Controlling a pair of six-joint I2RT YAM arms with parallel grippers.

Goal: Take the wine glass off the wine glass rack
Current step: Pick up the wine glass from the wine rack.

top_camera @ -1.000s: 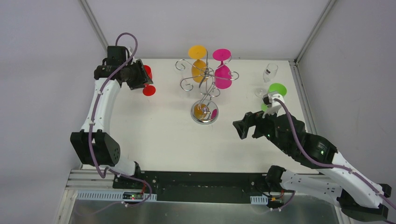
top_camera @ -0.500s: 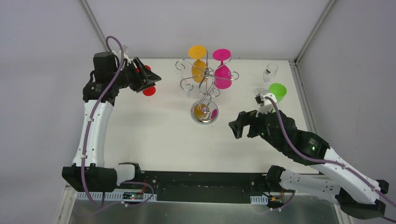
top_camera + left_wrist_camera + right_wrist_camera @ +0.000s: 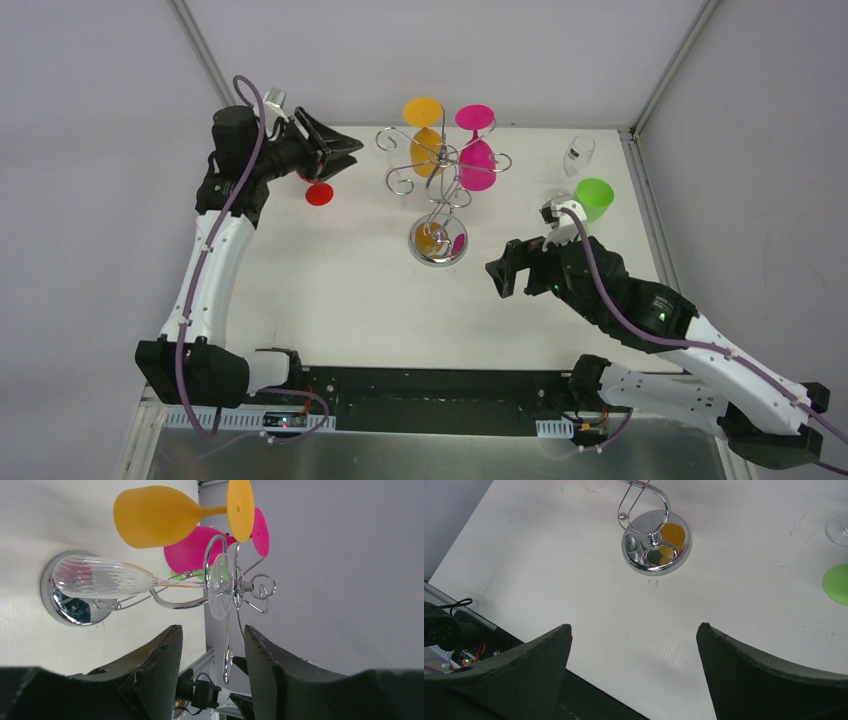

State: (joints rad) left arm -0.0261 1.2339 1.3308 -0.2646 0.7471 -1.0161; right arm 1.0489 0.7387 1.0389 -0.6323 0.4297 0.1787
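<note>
Overhead, wine glass rack at far middle, orange wine glass and pink wine glass hanging, left gripper parted, empty, far left, right gripper spread wide, near right, left wrist, clear ribbed wine glass hanging on rack, right wrist, chrome base ahead

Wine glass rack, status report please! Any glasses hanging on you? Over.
Left tool open, empty, facing wine glass rack. Right tool open, empty. Orange glass, pink glass, clear glass hang there. Nothing in the way.
</note>
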